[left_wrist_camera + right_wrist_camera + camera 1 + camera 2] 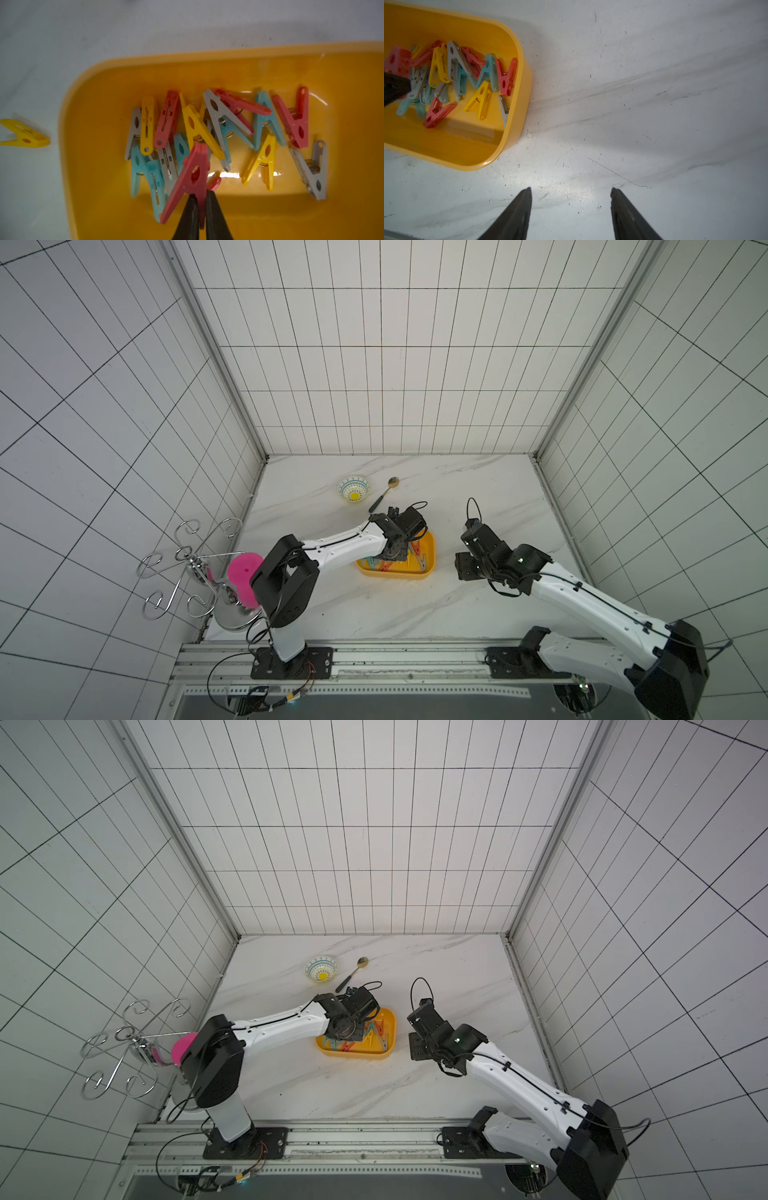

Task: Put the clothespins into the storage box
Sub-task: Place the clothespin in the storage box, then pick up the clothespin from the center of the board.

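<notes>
The yellow storage box (pixel 430 569) sits mid-table in both top views, its rim (pixel 187 56) close in the left wrist view. Several clothespins (pixel 228 120) in red, yellow, teal and grey lie heaped inside it, also seen in the right wrist view (pixel 456 72). My left gripper (pixel 201 196) hangs over the box, shut on one leg of a red clothespin (pixel 192 180). One yellow clothespin (pixel 25 135) lies on the table just outside the box. My right gripper (pixel 571 190) is open over bare table beside the box, holding nothing.
A small patterned bowl (pixel 353 488) and a gold spoon (pixel 384 494) lie behind the box. A chrome wire rack (pixel 187 568) with a pink cup (pixel 245 577) stands at the table's left edge. Tiled walls enclose three sides.
</notes>
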You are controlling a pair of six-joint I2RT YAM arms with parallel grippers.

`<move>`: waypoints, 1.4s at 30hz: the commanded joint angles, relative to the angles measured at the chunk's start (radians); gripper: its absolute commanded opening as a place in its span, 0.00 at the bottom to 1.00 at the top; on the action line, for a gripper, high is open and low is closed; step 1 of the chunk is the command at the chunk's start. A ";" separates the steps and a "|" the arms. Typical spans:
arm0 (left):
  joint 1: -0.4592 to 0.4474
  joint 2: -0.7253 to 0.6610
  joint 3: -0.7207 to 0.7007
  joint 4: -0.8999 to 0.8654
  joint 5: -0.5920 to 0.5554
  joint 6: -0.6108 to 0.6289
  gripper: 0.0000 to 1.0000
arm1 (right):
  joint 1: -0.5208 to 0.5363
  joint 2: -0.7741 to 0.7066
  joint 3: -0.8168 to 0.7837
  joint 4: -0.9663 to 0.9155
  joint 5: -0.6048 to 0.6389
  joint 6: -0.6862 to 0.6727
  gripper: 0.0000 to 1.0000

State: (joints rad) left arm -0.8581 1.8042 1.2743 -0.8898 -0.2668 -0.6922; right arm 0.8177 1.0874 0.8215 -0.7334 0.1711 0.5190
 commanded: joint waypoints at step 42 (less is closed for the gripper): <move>0.626 -0.006 -0.195 0.135 0.000 -0.261 0.57 | -0.035 0.132 0.005 0.223 -0.142 -0.148 0.64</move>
State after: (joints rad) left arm -0.2409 1.7828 1.0801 -0.8036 -0.2775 -0.9535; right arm 0.7910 1.2037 0.8215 -0.5289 0.0425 0.3771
